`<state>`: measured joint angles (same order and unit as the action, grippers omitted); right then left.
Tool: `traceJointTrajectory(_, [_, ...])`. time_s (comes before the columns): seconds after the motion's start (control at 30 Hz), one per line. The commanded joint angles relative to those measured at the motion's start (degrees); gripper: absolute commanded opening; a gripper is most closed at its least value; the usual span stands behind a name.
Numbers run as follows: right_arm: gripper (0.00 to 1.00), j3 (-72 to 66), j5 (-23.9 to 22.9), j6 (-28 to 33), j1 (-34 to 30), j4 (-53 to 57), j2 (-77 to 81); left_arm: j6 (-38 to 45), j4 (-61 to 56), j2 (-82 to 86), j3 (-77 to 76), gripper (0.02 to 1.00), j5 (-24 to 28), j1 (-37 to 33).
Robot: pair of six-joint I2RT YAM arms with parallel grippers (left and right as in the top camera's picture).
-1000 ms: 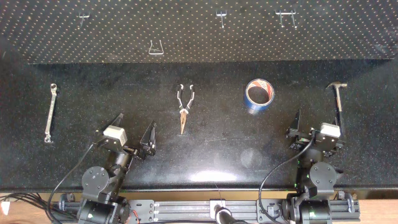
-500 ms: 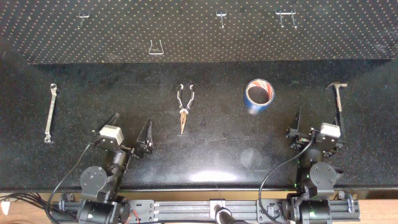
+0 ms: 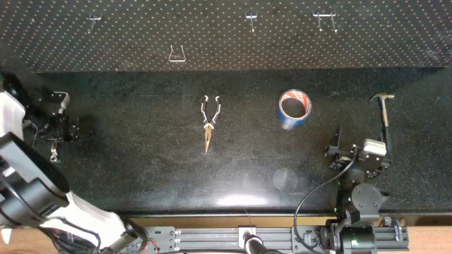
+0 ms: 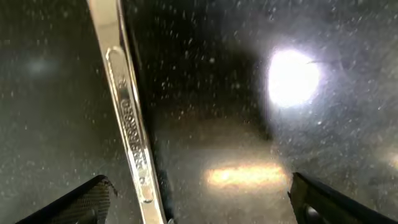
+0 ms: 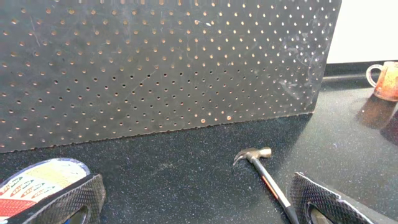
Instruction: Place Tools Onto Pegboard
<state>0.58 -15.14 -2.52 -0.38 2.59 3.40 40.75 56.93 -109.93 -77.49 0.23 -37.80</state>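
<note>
1. Swinging out from in front of its base, the left arm [image 3: 28,176] has gone to the desk's [image 3: 141,162] far left edge in the last half second. The right arm [image 3: 364,176] has stayed put.
2. Top view: I see the left wrist over the wrench [image 3: 54,152], hiding most of it, with one end poking out toward the bases. Pliers [image 3: 209,127] lie mid-desk with their tips toward the bases. Tape [image 3: 294,107] is to their right, and the hammer [image 3: 383,109] is at far right, head toward the pegboard [image 3: 226,35]. All four tools lie on the desk, none on the board's hooks [image 3: 251,20]. The right fingers [image 3: 337,137] are spread wide near the hammer's handle end, holding nothing.
3. Left wrist view: the left fingers [image 4: 87,199] are wide apart and empty. The wrench [image 4: 130,137] runs between them, nearer one finger, flat on the desk. I can't tell whether they touch it.
4. Right wrist view: the right fingers [image 5: 68,199] stand wide, facing the pegboard [image 5: 155,68]. Tape [image 5: 31,180] shows by one finger and the hammer [image 5: 264,171] by the other. A mug [image 5: 387,81] sits farther off, past the board's end.
</note>
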Motion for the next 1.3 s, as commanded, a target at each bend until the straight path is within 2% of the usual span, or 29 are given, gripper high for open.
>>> traceJointTrajectory(0.03, [0.974, -0.35, -0.74, -0.24, -0.31, 0.13, -0.44, 1.75, -2.08, -3.28, -0.74, 0.923, 4.79, -4.59])
traceJointTrajectory(0.2, [0.974, -0.35, -0.74, -0.24, -0.31, 0.13, -0.44, 1.51, -3.63, -5.51, -0.74, 0.928, 4.81, -4.55])
traceJointTrajectory(0.27, [0.976, -0.35, -0.74, -0.24, -0.31, 0.11, -0.44, 1.51, -3.67, -5.75, -0.68, 0.893, 4.76, -4.55])
traceJointTrajectory(0.47, [0.976, -0.35, -0.74, -0.24, -0.31, 0.13, -0.44, 1.09, -4.74, -5.75, 1.86, 0.925, 4.74, -4.55])
traceJointTrajectory(0.5, [0.976, -0.35, -0.74, -0.24, -0.31, 0.13, -0.44, 1.09, -4.98, -5.75, 1.86, 0.752, 4.76, -4.55])
traceJointTrajectory(0.53, [0.976, -0.35, -0.74, -0.24, -0.31, 0.11, -0.44, 0.59, -5.14, -5.75, 1.86, 0.029, 4.76, -4.55])
traceJointTrajectory(0.73, [0.976, -0.35, -0.74, -0.24, -0.31, 0.13, -0.44, -1.84, -4.7, -4.87, 1.86, 0.029, 5.01, -4.44])
traceJointTrajectory(0.77, [0.976, -0.35, -0.74, -0.24, -0.31, 0.13, -0.44, -4.7, -4.26, -2.01, 1.86, 0.029, 5.01, -4.02])
traceJointTrajectory(0.83, [0.974, -0.35, -0.74, -0.24, -0.31, 0.13, -0.44, -18.32, -3.67, 9.46, 1.86, 0.029, 5.01, -2.95])
traceJointTrajectory(0.87, [0.976, -0.35, -0.74, -0.24, -0.31, 0.13, -0.44, -27.98, -2.73, 17.79, 1.88, 0.029, 5.01, -2.93])
traceJointTrajectory(0.9, [0.974, -0.35, -0.74, -0.24, -0.31, 0.13, -0.44, -32.74, -2.1, 22.47, 2.01, 0.029, 5.01, -2.93])
traceJointTrajectory(0.97, [0.976, -0.35, -0.74, -0.24, -0.31, 0.13, -0.44, -34.53, -0.2, 34.18, 4.33, 0.029, 4.98, -0.2])
traceJointTrajectory(1.03, [0.974, -0.35, -0.74, -0.24, -0.31, 0.13, -0.44, -34.56, -10.78, 48.54, 17.16, 0.029, 4.96, 11.63])
traceJointTrajectory(1.13, [0.976, -0.35, -0.74, -0.24, -0.31, 0.13, -0.44, -34.51, -29.83, 56.17, 32.0, 0.029, 4.94, 24.83])
traceJointTrajectory(1.23, [0.976, -0.35, -0.74, -0.24, -0.31, 0.13, -0.44, -34.32, -38.73, 49.2, 32.09, 0.029, 4.79, 27.78])
traceJointTrajectory(1.3, [0.974, -0.35, -0.74, -0.24, -0.31, 0.11, -0.44, -34.36, -40.46, 47.54, 32.06, 0.029, 4.79, 28.55])
